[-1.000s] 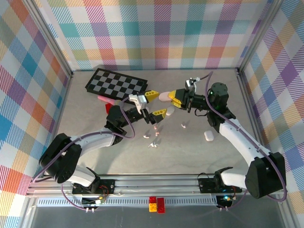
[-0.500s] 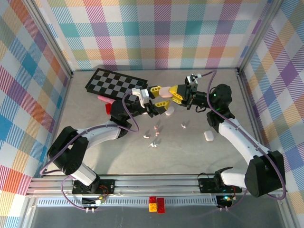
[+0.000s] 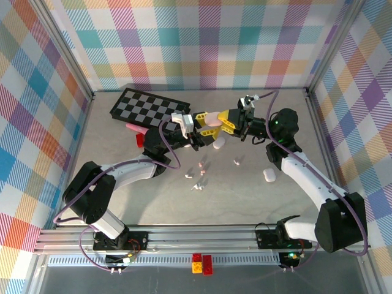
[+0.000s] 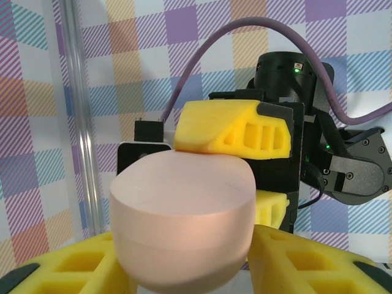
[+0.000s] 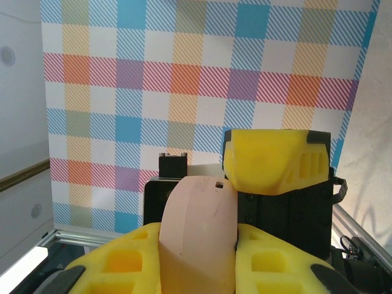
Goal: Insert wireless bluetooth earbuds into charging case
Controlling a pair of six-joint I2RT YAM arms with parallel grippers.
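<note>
A pink pebble-shaped charging case (image 3: 211,118) hangs in mid-air between both arms. My right gripper (image 3: 223,122) is shut on it from the right; in the right wrist view the case (image 5: 197,233) stands edge-on between the yellow fingers (image 5: 275,263). My left gripper (image 3: 204,126) meets it from the left, and its yellow fingers (image 4: 306,263) stand part open on both sides of the case (image 4: 184,214). Several tiny earbuds (image 3: 203,164) lie loose on the table below, one (image 3: 237,161) to the right.
A white case (image 3: 268,175) lies on the table at the right, another pale one (image 3: 218,143) under the grippers. A checkerboard (image 3: 150,107) sits at the back left, with a pink piece (image 3: 136,128) and a red block (image 3: 141,139) near it.
My left gripper has swung right and up to the pink case and partly closed its fingers round it. The right gripper rose slightly with the case in it.
</note>
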